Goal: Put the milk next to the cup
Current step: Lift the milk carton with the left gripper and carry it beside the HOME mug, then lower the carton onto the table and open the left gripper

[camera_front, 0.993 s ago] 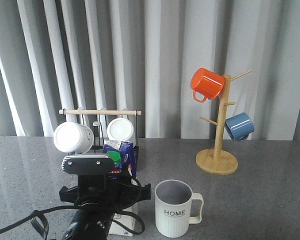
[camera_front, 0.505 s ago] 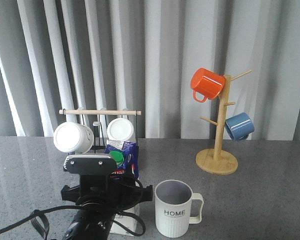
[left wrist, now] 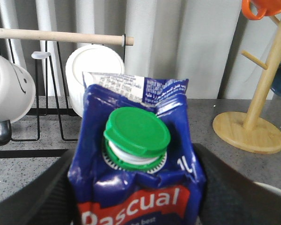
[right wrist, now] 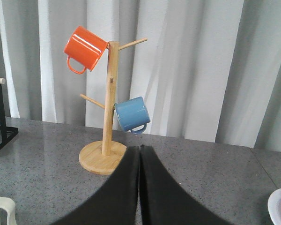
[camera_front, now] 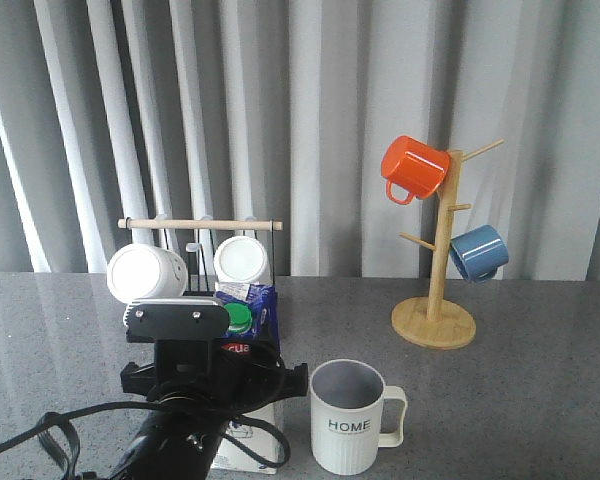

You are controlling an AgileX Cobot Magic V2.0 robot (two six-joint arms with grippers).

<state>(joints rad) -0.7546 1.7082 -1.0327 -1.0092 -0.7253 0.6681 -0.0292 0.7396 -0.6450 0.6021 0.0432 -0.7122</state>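
The milk (camera_front: 250,312) is a dark blue carton with a green cap and stands just left of the cup (camera_front: 347,418), with a narrow gap between them. The cup is a pale ribbed mug marked "HOME", handle to the right. My left gripper (camera_front: 242,382) is part open around the milk. In the left wrist view the black fingers (left wrist: 42,192) stand at both sides of the milk (left wrist: 138,178) below its cap. The carton's base shows beside my arm. My right gripper (right wrist: 139,148) is shut and empty, and is out of the front view.
A black wire rack with a wooden rod (camera_front: 200,224) holds two plain white mugs (camera_front: 145,275) behind the milk. A wooden mug tree (camera_front: 435,322) at back right carries an orange mug (camera_front: 413,168) and a blue mug (camera_front: 478,252). A plate edge (right wrist: 280,206) shows at far right.
My left wrist has risen slightly and the milk has shifted a little to the right, towards the cup. The cup and the rest have not moved.
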